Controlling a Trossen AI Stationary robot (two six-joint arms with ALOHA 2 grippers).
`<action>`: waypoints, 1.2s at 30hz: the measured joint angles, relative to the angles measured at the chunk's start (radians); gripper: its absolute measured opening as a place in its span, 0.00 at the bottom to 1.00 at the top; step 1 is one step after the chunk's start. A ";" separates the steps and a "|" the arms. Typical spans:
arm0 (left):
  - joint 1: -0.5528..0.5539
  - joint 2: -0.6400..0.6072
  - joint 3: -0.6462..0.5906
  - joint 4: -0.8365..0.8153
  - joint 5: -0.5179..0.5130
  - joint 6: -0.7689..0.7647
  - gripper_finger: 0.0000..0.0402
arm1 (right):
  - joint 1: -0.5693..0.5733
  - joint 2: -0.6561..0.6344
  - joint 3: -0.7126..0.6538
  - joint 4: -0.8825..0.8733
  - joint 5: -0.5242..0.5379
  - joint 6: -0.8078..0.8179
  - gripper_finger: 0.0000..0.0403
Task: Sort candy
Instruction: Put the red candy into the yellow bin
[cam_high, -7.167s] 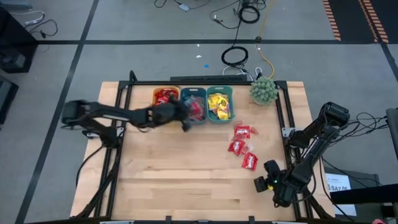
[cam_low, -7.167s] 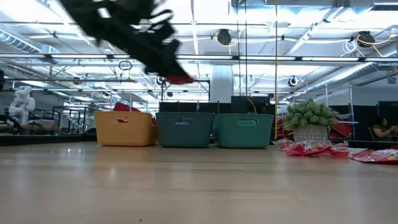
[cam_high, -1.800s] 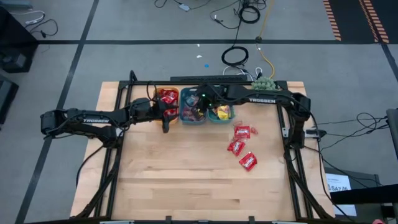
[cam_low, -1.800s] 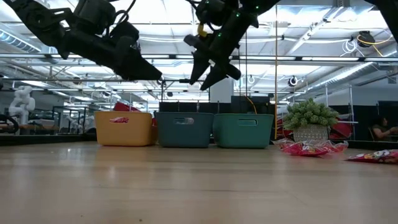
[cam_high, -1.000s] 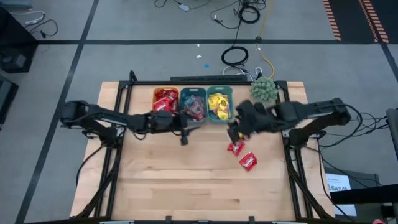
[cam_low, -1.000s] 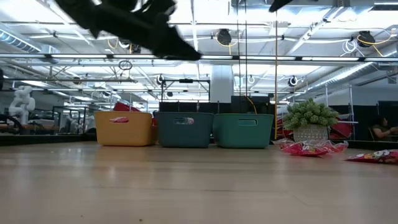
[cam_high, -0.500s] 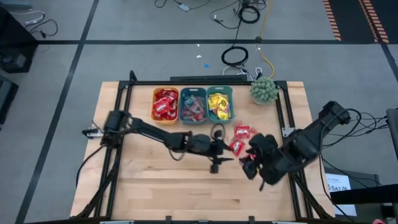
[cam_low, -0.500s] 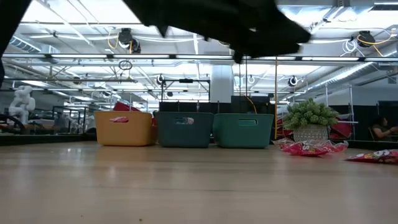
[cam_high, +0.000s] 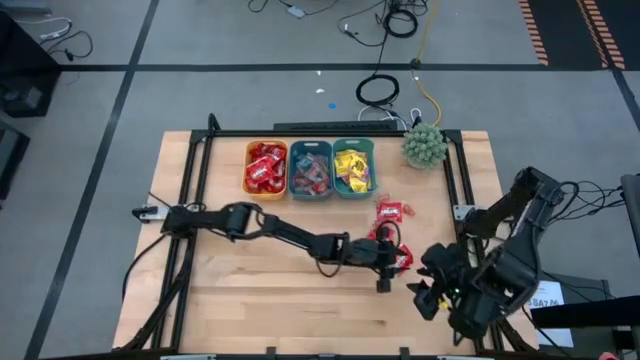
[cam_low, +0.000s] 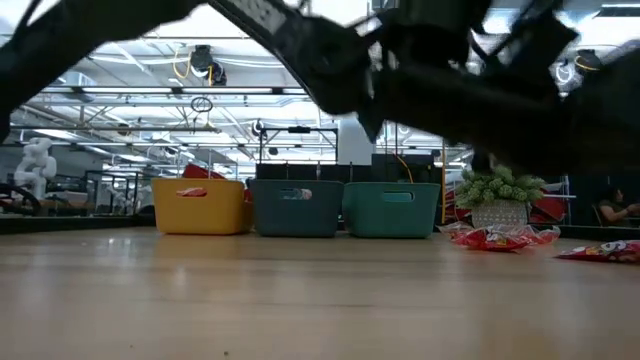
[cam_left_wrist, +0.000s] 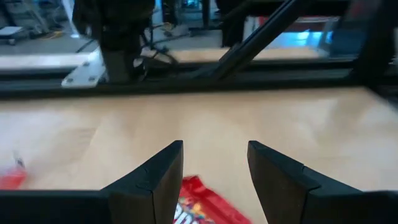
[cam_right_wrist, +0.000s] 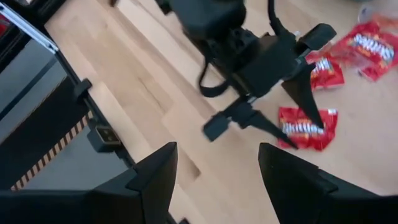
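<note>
The left gripper (cam_high: 384, 268) hangs right over the nearest red packet (cam_high: 402, 258) on the table, right of middle. Its fingers (cam_left_wrist: 158, 180) are open with nothing between them, and in the left wrist view the packet lies just below the gap. The packet's long side runs slantwise, near-left to far-right. The left arm is the closer one. The right gripper (cam_high: 428, 293) sits near the right front edge, open and empty, a little nearer than the packet. Two more red packets (cam_high: 390, 212) lie farther back, toward the bins (cam_high: 310, 170).

Half a second ago the left gripper was farther left; it has now reached the packet, and the right gripper has pulled nearer the front edge.
</note>
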 joint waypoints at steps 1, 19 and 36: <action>0.001 0.029 0.025 -0.001 -0.013 0.000 0.47 | 0.013 0.000 0.000 -0.006 0.000 0.017 0.54; -0.003 0.100 0.162 -0.533 -0.063 -0.156 0.09 | 0.126 0.003 0.000 -0.028 0.154 0.121 0.54; 0.078 -0.393 -0.065 -0.748 -0.031 -0.017 0.05 | 0.119 0.108 -0.089 -0.030 0.150 0.283 0.54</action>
